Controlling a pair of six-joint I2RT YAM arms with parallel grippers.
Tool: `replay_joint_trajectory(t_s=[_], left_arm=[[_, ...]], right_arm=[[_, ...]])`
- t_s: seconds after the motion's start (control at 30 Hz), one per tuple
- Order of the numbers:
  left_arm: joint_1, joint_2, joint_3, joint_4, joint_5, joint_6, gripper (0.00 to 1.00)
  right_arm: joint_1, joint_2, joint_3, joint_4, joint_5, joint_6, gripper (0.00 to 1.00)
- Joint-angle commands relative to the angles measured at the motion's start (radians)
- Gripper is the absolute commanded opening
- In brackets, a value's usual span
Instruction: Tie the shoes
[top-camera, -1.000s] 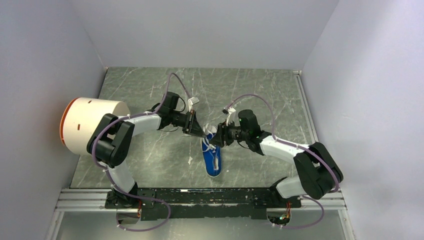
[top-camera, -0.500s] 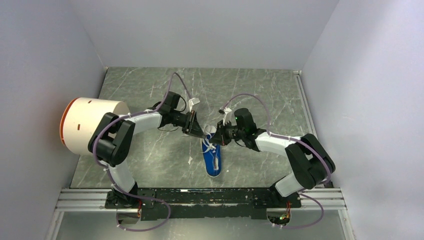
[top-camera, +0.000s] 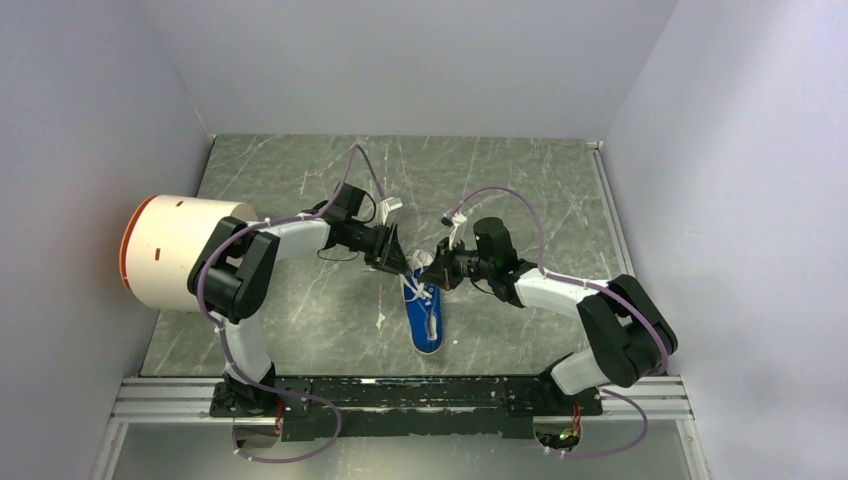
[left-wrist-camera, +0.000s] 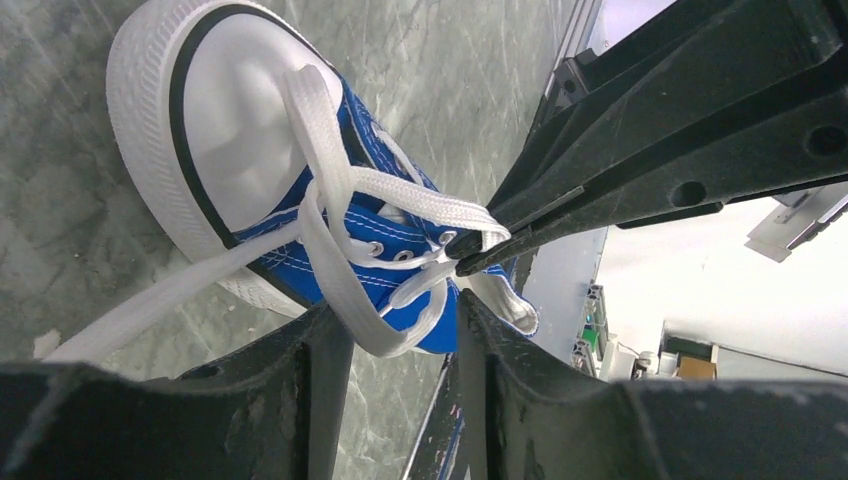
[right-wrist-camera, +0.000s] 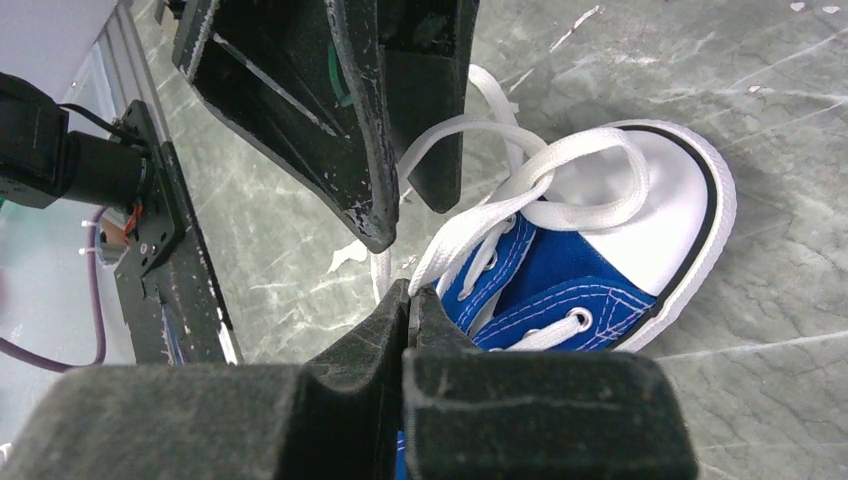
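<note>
Right gripper is seen clamped on the white laces, its fingers pressed together. Left gripper is held apart, with a lace loop draped between its fingers. Blue sneaker is laid mid-way across the table, toe seemingly toward 12 o'clock, both grippers at that end.

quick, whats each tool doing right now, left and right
left tool: open, a loop of the white lace lies loose in the gap
right tool: closed, holding the white lace
</note>
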Motion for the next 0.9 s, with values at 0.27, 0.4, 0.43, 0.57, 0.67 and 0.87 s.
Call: replay_joint_trajectory(t_s=[0.27, 0.4, 0.43, 0.57, 0.67, 0.87], left_arm=[[-0.001, 0.1, 0.036, 0.045, 0.004, -0.014, 0.44], [-0.008, 0.117, 0.027, 0.152, 0.026, -0.095, 0.44], [-0.01, 0.121, 0.028, 0.183, 0.028, -0.107, 0.44], [-0.019, 0.127, 0.031, 0.224, 0.031, -0.135, 0.43], [-0.022, 0.143, 0.043, 0.199, 0.025, -0.119, 0.38], [-0.024, 0.148, 0.066, 0.152, 0.018, -0.088, 0.2]], right_arm=[[-0.005, -0.004, 0.005, 0.035, -0.024, 0.002, 0.0], [-0.004, -0.002, 0.004, 0.032, -0.026, 0.0, 0.0], [-0.006, -0.002, 0.003, 0.033, -0.025, 0.001, 0.0], [-0.005, 0.001, 0.002, 0.035, -0.017, 0.004, 0.0], [-0.005, 0.004, 0.005, 0.036, -0.019, 0.004, 0.0], [-0.004, 0.006, 0.014, 0.027, -0.016, -0.003, 0.0]])
